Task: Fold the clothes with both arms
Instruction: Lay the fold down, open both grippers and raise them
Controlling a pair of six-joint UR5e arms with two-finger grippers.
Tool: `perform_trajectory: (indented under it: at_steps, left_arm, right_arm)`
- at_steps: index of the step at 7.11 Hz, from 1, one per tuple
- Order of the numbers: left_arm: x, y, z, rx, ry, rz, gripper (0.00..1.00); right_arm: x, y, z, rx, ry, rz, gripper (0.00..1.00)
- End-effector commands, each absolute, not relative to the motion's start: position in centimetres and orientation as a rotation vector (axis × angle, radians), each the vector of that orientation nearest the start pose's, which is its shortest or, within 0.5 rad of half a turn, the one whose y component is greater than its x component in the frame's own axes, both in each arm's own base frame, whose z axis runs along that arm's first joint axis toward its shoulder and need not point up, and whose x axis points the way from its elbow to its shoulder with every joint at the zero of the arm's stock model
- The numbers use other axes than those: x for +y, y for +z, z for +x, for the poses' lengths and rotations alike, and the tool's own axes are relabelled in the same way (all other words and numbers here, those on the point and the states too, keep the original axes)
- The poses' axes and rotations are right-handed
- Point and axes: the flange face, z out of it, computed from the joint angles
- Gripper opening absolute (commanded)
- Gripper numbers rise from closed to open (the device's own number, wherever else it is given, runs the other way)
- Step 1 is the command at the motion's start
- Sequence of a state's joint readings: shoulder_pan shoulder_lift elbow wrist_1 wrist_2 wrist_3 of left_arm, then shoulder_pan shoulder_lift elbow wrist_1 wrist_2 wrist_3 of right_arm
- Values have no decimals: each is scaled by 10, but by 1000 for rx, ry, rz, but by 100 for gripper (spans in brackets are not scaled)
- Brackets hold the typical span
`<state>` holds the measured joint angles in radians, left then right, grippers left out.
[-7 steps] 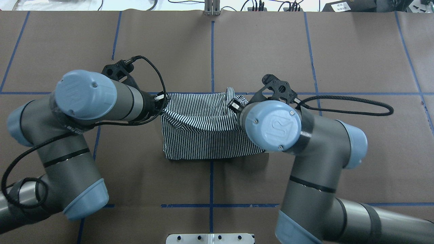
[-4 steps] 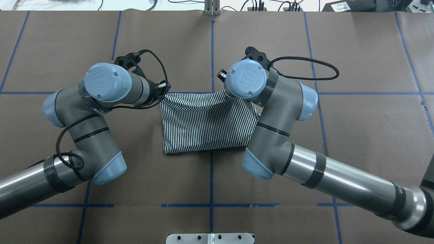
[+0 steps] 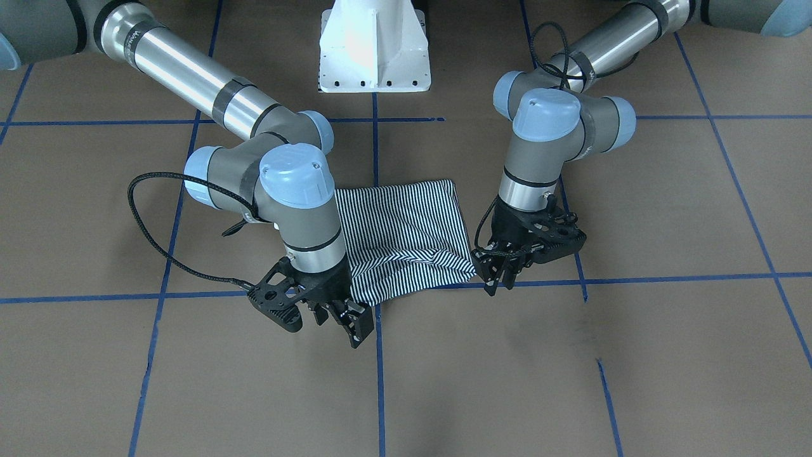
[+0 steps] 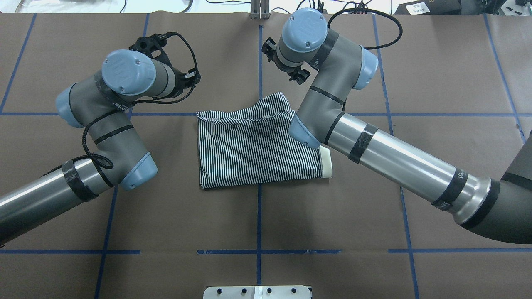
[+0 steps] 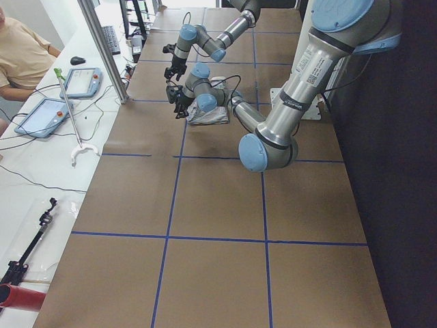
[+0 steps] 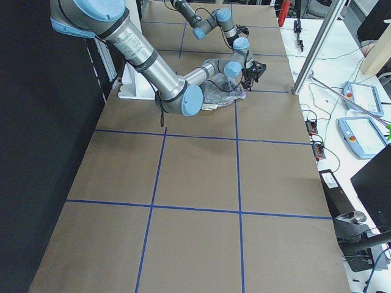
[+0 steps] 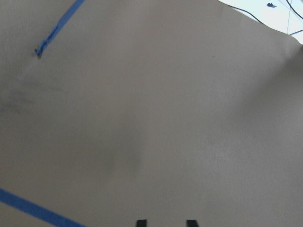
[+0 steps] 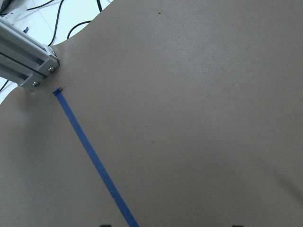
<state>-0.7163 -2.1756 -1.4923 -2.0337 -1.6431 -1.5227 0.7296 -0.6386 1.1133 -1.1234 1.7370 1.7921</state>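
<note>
You are looking down on a wide table covered in brown paper (image 4: 436, 83) and ruled into large squares by blue tape.

Two grey-and-silver jointed robot arms with light-blue joint caps reach across it. In the overhead view, the left arm (image 4: 104, 124) enters from the lower left of the frame and the right arm (image 4: 395, 158) from the lower right. The right arm's elbow hangs over the right side of the cloth.

At the centre of that frame lies the short-sleeved shirt with thin navy-and-white stripes (image 4: 253, 149). It lies flat on the paper, folded to a compact, roughly square packet. Its top edge is rumpled, with a loose fold bulging at the upper right corner.

The left arm's black two-finger gripper (image 3: 498, 278) hovers just off the shirt's corner, apart from the cloth. Its own camera shows only bare paper between its two fingertips, so it is empty, and the gap looks narrow, though little of the tips is visible. The right arm's black gripper (image 3: 346, 320) also hovers beside the packet, spread wide and empty.

A strip of plain cream collar (image 4: 327, 162) pokes out at the packet's lower right.

The folding looks nearly done. What seems left is to tidy the rumpled edge, or perhaps one more fold.
</note>
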Motion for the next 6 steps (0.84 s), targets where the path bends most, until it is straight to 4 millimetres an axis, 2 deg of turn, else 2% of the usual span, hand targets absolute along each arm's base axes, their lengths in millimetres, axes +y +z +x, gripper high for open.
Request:
perform_trajectory:
  at_steps: [1, 2, 3, 4, 5, 6]
  left_arm:
    - [-550, 266, 466, 1024, -538, 292, 0]
    - [-524, 243, 476, 1085, -459, 184, 0]
    - [-504, 241, 495, 1086, -411, 138, 0]
    - [-494, 236, 515, 1059, -381, 119, 0]
    - [-499, 227, 532, 1024, -353, 111, 0]
    - [-505, 229, 555, 1000, -319, 109, 0]
  right_arm:
    - [-624, 235, -517, -977, 770, 94, 100]
    - [-617, 242, -508, -985, 764, 95, 100]
    - [-609, 247, -503, -985, 710, 122, 100]
    - [-607, 244, -500, -994, 701, 128, 100]
    - [-603, 237, -501, -1006, 698, 130, 100]
    - [-599, 234, -498, -1015, 694, 132, 100]
